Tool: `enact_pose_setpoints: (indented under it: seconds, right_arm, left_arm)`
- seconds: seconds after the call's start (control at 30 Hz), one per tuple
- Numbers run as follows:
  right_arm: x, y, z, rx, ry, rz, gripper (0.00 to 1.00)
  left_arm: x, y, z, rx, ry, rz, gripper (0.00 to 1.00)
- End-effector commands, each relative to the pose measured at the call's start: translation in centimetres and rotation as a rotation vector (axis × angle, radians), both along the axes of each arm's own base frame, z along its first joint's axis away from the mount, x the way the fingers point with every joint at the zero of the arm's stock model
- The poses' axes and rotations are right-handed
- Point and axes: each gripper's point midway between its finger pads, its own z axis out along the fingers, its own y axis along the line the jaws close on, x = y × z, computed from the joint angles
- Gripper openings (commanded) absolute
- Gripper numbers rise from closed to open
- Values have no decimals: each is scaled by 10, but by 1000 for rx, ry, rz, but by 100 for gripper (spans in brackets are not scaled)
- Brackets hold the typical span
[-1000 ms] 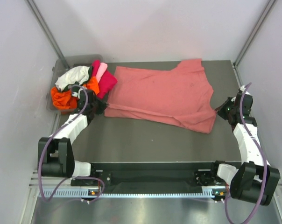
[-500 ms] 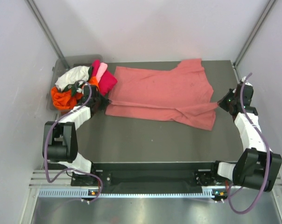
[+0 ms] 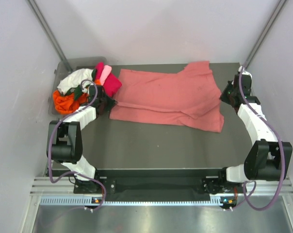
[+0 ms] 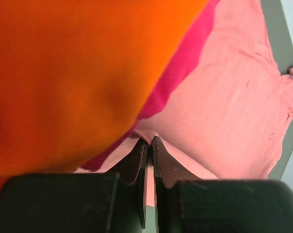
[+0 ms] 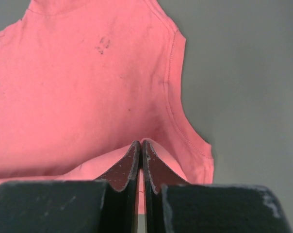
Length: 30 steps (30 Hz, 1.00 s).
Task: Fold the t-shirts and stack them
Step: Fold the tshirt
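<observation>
The salmon-pink t-shirt (image 3: 168, 97) lies spread across the back of the dark table, its near edge partly folded up. My left gripper (image 3: 111, 102) is shut on the shirt's left edge, next to the pile; the left wrist view shows cloth (image 4: 224, 111) pinched between the closed jaws of that gripper (image 4: 149, 141). My right gripper (image 3: 223, 97) is shut on the shirt's right edge; in the right wrist view, the gripper (image 5: 140, 144) holds a fold of the shirt (image 5: 88, 92).
A pile of orange (image 3: 64, 101), white (image 3: 73, 80), magenta (image 3: 110, 85) and light pink (image 3: 105, 73) shirts sits in a clear bin (image 3: 64, 65) at the back left. The orange cloth (image 4: 69, 73) fills the upper left of the left wrist view. Walls stand close on both sides.
Both grippers have moved away from me toward the back, carrying the shirt's near edge up over its body. The right arm travelled farther back than the left.
</observation>
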Motion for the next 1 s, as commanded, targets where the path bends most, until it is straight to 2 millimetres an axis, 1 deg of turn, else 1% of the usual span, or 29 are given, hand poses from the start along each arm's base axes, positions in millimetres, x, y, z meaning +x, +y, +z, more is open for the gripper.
enact_pose_setpoints:
  seconds: [0.0, 0.17, 0.27, 0.47, 0.67, 0.97]
  right_arm:
    - [14, -7, 20, -54, -41, -14, 0]
    - [25, -8, 24, -59, -44, -14, 0]
    - [31, -8, 27, -65, -42, -14, 0]
    - [36, -9, 27, -81, -34, -20, 0]
    - [43, -9, 33, -96, -41, -26, 0]
    - [53, -4, 27, -117, -20, -22, 0]
  left_arm:
    - [19, 2, 24, 26, -79, 0, 0]
    - [23, 1, 26, 25, -82, -2, 0]
    - [25, 1, 24, 27, -79, -3, 0]
    - [30, 0, 22, 23, -83, -10, 0]
    - [35, 0, 24, 26, -91, -8, 0]
    - [39, -2, 18, 29, -86, -12, 0]
